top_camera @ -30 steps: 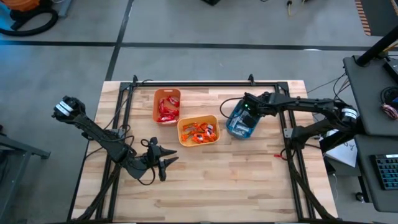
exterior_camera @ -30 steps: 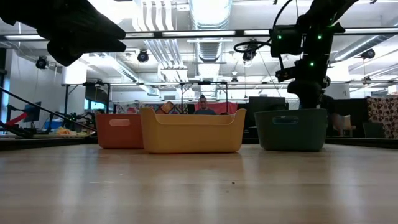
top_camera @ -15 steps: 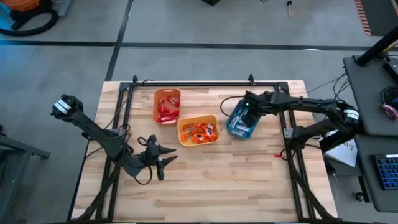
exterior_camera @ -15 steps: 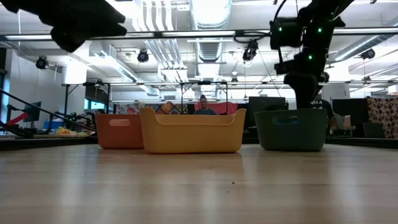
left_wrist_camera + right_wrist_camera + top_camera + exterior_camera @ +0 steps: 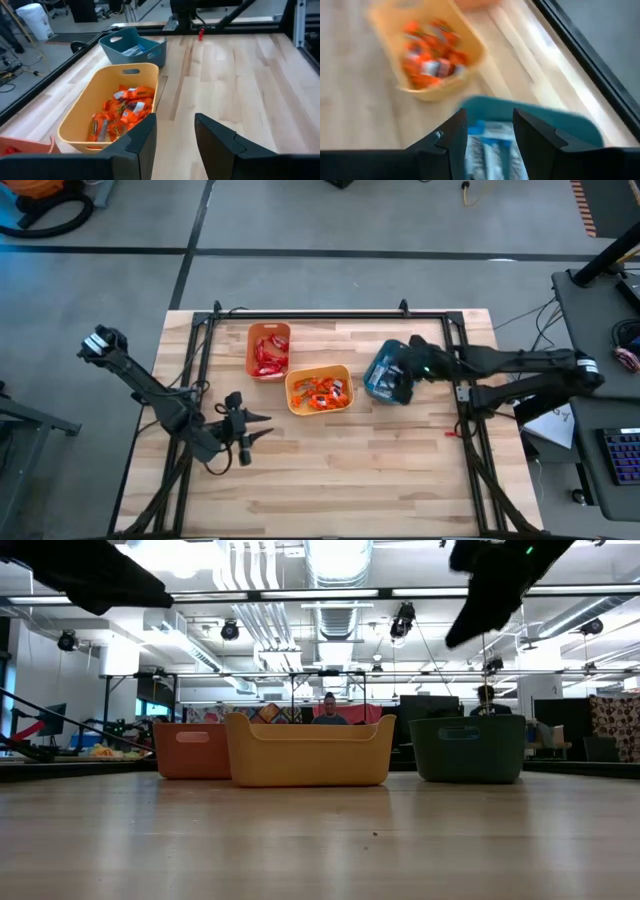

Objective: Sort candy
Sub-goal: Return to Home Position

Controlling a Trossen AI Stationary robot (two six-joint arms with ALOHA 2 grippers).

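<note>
Left gripper: near-left part of the table, above the wood, pointing right. Fingers stand a moderate gap apart with nothing between them. The closest candy is a little farther off and to the right, in the yellow bin.

Yellow bin: mid-table. Orange packets lie heaped loose in it. They are glossy orange with yellow lettering and pale ends, and cover most of the floor.

Right gripper: over the right side of the teal bin, which stands just right of the yellow bin and slightly farther back. The gripper is held above the rim. Its fingers are parted by a similar gap and are empty. Blue-and-white bars lie in the bin straight below that gap, clear of the fingers. They lie side by side, white with blue marking; print not readable.

Orange bin: farthest back, far-left of the yellow bin and close beside it; contact uncertain. Red wrappers are piled inside, crumpled and shiny, well apart from both grippers.
</note>
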